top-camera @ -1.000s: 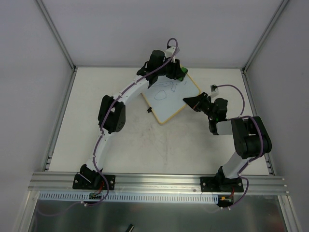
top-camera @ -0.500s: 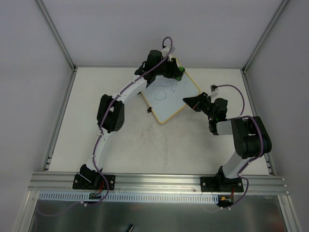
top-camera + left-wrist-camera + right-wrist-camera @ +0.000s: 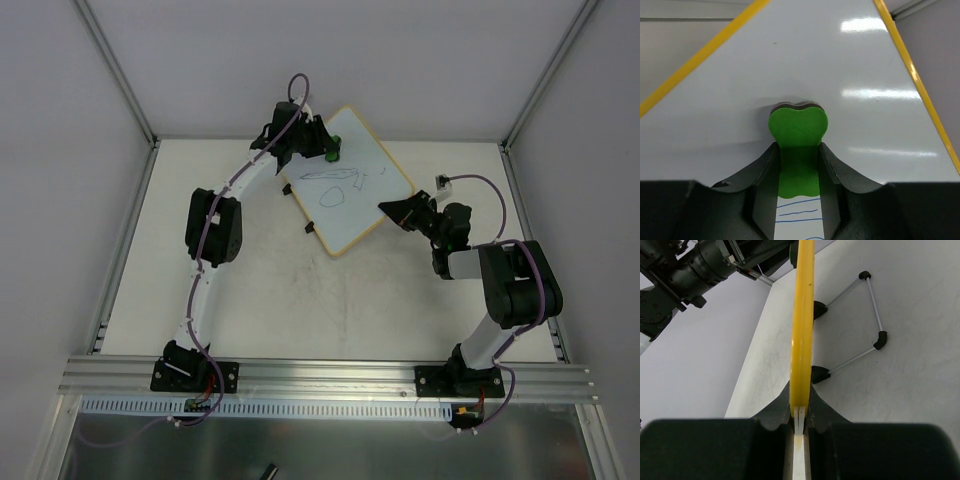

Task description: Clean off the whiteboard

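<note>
The whiteboard (image 3: 360, 210) stands tilted at the table's far middle, with blue pen scribbles (image 3: 335, 185) on its middle. My left gripper (image 3: 322, 148) is shut on the green eraser (image 3: 333, 154), which presses on the board's far part. In the left wrist view the eraser (image 3: 798, 127) sits between my fingers (image 3: 760, 170) on the white surface (image 3: 840, 65), with blue lines (image 3: 800, 207) just below it. My right gripper (image 3: 392, 211) is shut on the board's right edge. The right wrist view shows the yellow frame (image 3: 802, 315) clamped edge-on.
Two black clips (image 3: 308, 228) with a wire stand (image 3: 872, 305) sit on the board's left edge. A small white camera mount sits on my right arm's wrist. Enclosure walls surround the table, and an aluminium rail (image 3: 330, 375) runs along the front.
My left gripper has moved left across the board's far part with the eraser, uncovering the far corner. The right arm and the board have stayed put.
</note>
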Available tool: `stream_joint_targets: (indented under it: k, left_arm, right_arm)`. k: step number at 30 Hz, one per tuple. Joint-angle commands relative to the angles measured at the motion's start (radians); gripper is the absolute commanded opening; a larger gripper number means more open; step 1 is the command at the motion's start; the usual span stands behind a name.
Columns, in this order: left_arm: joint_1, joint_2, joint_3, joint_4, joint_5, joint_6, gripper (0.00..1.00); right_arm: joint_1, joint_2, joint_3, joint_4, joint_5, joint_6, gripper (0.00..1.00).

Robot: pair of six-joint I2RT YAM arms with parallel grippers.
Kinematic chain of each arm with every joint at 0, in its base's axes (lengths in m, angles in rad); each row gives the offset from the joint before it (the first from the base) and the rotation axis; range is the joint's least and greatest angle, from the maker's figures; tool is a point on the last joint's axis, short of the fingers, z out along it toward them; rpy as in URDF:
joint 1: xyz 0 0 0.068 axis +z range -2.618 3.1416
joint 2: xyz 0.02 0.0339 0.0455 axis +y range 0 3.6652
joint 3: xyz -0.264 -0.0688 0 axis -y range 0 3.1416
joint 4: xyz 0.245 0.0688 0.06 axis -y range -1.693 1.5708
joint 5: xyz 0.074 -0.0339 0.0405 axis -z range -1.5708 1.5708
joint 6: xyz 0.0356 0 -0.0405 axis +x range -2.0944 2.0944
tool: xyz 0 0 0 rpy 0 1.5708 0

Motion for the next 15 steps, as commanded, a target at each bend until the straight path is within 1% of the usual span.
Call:
stream_joint_targets:
  k: [1,6,15]
  left_arm:
    - [0.014,0.025,-0.044,-0.11,-0.073,-0.065,0.0]
    - [0.037,-0.002,-0.102,-0.145,-0.13,-0.091,0.0]
    - [0.094,0.011,-0.141,-0.165,-0.081,-0.143,0.0]
  right_arm:
    - [0.036,-0.007,0.006,0.051,-0.104,-0.061,0.0]
    - [0.036,-0.007,0.006,0.051,-0.104,-0.061,0.0]
    - [0.036,-0.01,0.006,0.051,-0.104,-0.059,0.0]
